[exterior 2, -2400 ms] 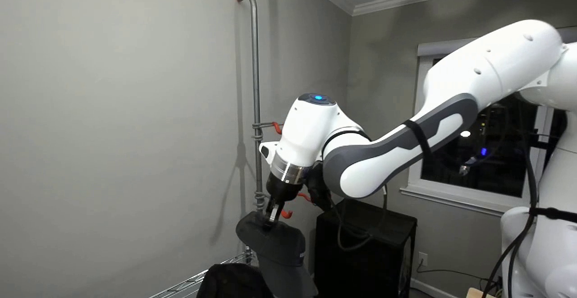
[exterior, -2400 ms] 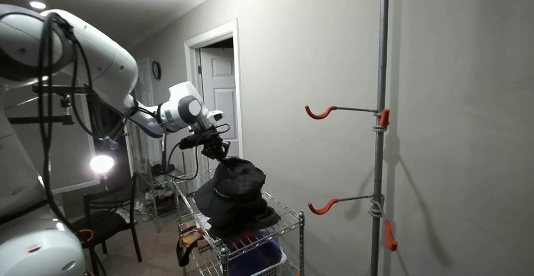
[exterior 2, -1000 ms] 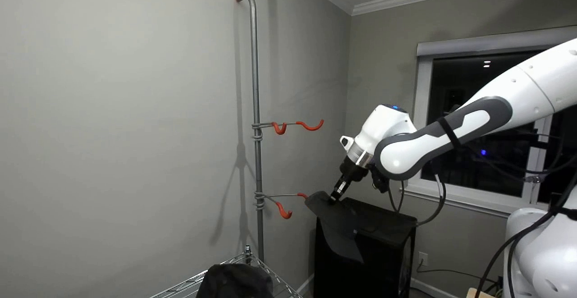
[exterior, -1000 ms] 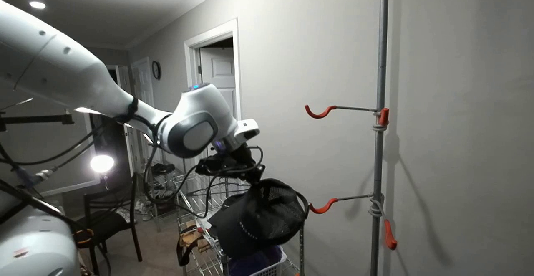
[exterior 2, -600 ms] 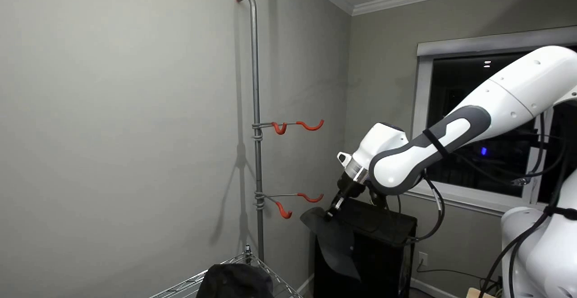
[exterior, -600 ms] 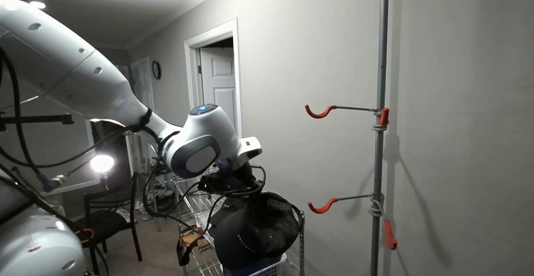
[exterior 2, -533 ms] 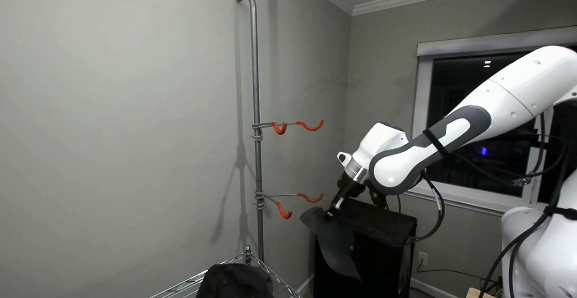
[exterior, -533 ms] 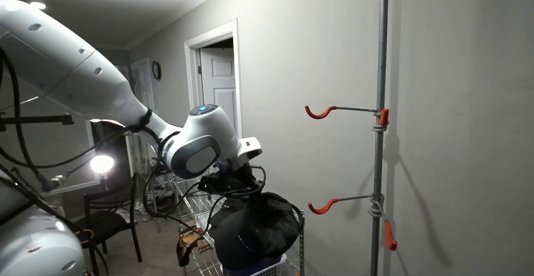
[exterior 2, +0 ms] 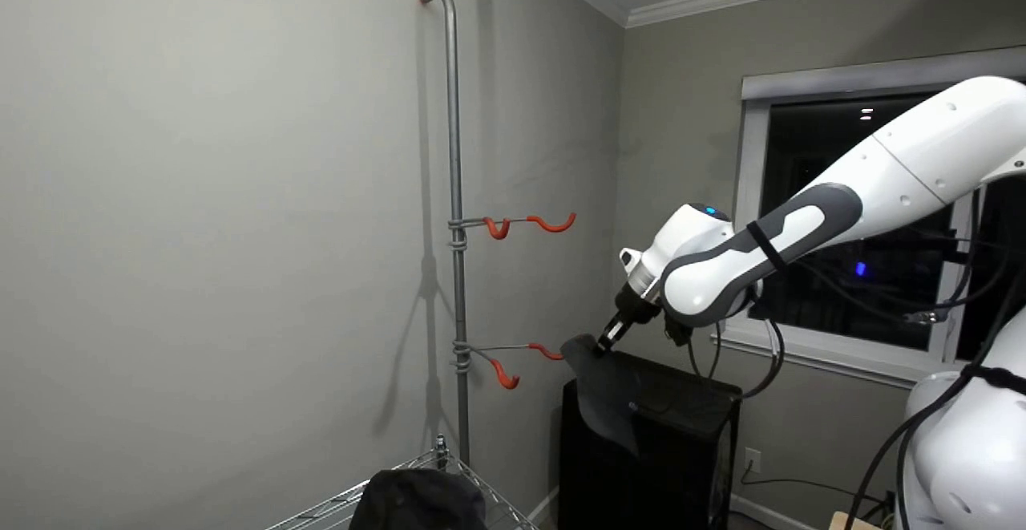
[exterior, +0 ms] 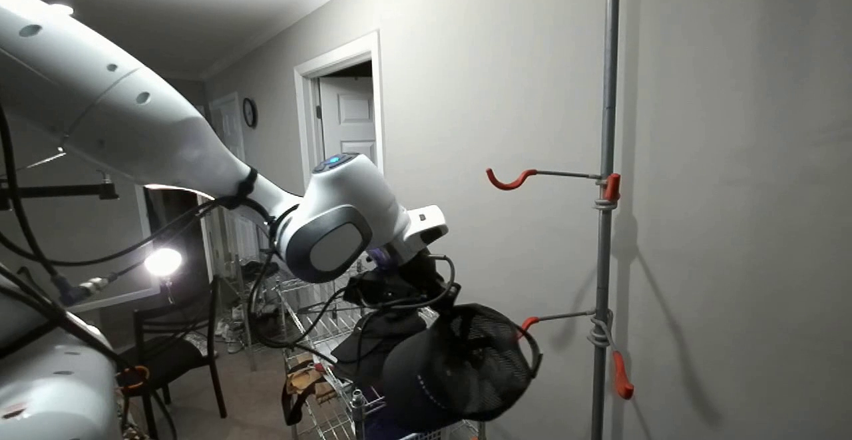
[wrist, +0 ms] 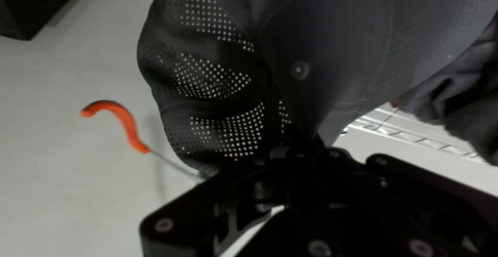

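Note:
My gripper [exterior: 452,295] is shut on a black cap [exterior: 419,377] with a mesh back, pinching it by an edge in both exterior views. In an exterior view the cap's strap and mesh overlap the lower red hook [exterior: 528,323], hiding its tip. In an exterior view the cap [exterior 2: 597,394] hangs tilted below the fingertips, its upper edge beside the end of a lower red hook [exterior 2: 545,350]. Dark fingers meet at the cap's fabric [wrist: 218,74] in the wrist view. A red hook [wrist: 126,121] shows there left of the mesh. Whether cap and hook touch, I cannot tell.
A grey pole [exterior: 606,253] by the wall carries several red-tipped hooks, including an upper one [exterior: 511,184]. Another black cap [exterior 2: 421,502] lies on a wire shelf [exterior 2: 441,458]. A black cabinet [exterior 2: 641,482] stands behind the held cap. Cables [exterior: 266,333] loop from the wrist.
The cap has gone from above the wire shelf toward the pole. It dipped, then over the last half second rose slightly and moved nearer the lower hooks. The gripper stayed shut on it.

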Controlling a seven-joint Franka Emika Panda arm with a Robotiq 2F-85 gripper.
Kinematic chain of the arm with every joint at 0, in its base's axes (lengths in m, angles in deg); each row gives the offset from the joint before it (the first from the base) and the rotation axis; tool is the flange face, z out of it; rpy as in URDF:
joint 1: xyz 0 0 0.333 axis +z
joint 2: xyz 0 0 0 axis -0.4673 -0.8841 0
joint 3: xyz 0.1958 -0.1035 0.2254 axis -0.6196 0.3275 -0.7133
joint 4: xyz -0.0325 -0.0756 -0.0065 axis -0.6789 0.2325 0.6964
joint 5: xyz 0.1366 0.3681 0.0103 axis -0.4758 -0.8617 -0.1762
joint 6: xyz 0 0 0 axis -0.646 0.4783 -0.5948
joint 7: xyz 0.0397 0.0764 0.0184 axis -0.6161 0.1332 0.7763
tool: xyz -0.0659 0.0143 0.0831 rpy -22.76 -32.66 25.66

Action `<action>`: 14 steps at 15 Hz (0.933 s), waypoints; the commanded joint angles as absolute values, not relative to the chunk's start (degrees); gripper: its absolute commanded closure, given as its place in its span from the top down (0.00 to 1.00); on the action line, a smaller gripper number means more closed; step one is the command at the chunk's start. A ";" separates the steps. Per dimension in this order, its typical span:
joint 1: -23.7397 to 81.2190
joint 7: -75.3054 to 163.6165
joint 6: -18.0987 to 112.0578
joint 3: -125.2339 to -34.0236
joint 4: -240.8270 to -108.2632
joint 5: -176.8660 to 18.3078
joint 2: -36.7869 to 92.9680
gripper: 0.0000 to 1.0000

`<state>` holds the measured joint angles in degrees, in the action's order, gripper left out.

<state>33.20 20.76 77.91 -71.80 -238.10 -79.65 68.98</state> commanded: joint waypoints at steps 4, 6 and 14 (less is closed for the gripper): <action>17.87 24.01 92.25 -75.02 -227.10 -70.65 57.40 0.01; 13.32 25.68 95.16 -77.59 -223.92 -69.12 52.65 0.01; 14.64 26.05 96.51 -78.94 -216.34 -69.48 40.99 0.01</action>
